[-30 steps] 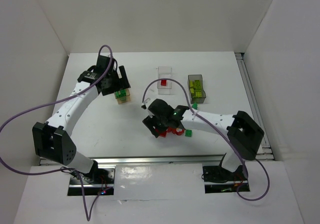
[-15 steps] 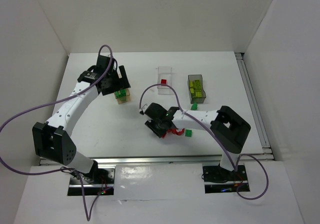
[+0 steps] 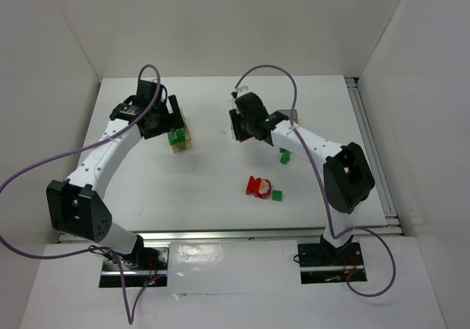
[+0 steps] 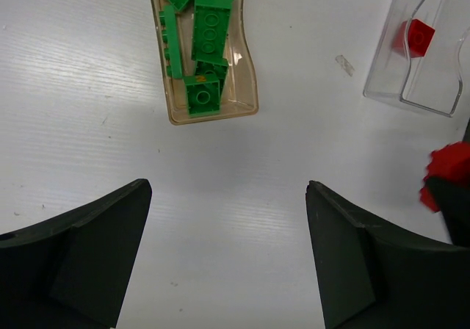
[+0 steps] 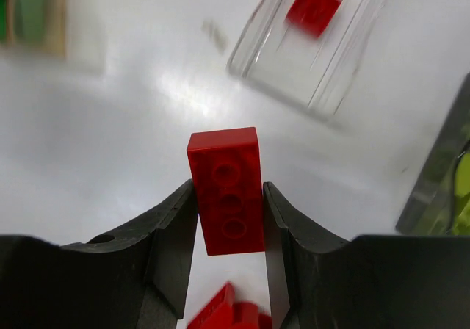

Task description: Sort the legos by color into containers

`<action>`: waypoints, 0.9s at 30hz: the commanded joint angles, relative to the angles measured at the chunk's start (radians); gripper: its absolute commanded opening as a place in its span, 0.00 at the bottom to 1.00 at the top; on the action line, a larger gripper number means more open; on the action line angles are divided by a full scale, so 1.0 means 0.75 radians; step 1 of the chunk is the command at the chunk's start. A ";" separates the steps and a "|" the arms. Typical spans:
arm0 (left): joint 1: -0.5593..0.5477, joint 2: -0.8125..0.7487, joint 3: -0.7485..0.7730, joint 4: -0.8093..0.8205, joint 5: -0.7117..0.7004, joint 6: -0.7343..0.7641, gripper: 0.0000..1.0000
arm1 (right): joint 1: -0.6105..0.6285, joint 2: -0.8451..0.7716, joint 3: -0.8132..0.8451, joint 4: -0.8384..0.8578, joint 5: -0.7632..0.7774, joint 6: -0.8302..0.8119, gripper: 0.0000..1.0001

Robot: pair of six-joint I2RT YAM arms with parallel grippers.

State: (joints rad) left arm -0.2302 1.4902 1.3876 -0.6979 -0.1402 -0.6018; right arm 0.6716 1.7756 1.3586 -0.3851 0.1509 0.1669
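My right gripper (image 5: 228,197) is clenched on a red brick (image 5: 224,164), one finger pressed to each long side and the studded face turned to the wrist camera. From the top view that arm folds at its elbow near the right edge of the table (image 3: 147,189) and stretches its forearm away and leftward, putting the gripper (image 3: 246,120) at the far middle. Ahead of the held brick lies the clear bin (image 5: 345,46) with one red brick (image 5: 314,7) in it, and the dark grey bin (image 5: 440,167) shows at the right edge. My left gripper (image 4: 228,255) hangs spread wide with nothing between its fingers, that arm rising from its base and leaning rightward to end beside the orange-tan bin (image 4: 248,87), which holds several green bricks (image 4: 209,31). Loose on the table lie a clump of red pieces (image 3: 257,186), a green brick (image 3: 277,194) just beside it, and another green brick (image 3: 285,155) farther back.
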 commanded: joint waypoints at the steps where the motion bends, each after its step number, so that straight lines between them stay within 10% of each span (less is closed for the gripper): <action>1: 0.019 -0.052 0.017 -0.002 -0.001 0.029 0.95 | -0.042 0.101 0.164 0.039 0.044 0.078 0.27; 10: 0.031 -0.117 0.005 -0.002 -0.001 0.056 0.95 | -0.202 0.508 0.641 0.025 0.063 0.045 0.35; 16: 0.043 -0.130 0.005 -0.029 -0.001 0.056 0.95 | -0.216 0.511 0.713 0.102 0.169 0.088 0.86; 18: 0.043 -0.130 -0.007 -0.029 -0.001 0.056 0.95 | -0.216 0.437 0.613 0.163 0.181 0.088 0.86; 27: 0.043 -0.116 -0.022 0.002 0.042 0.044 0.95 | -0.127 -0.183 -0.068 0.231 0.210 0.244 0.29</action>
State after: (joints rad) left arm -0.2039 1.4231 1.3777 -0.7139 -0.1253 -0.5781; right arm 0.5350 1.7634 1.4094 -0.2497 0.2878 0.2752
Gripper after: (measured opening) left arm 0.952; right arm 0.336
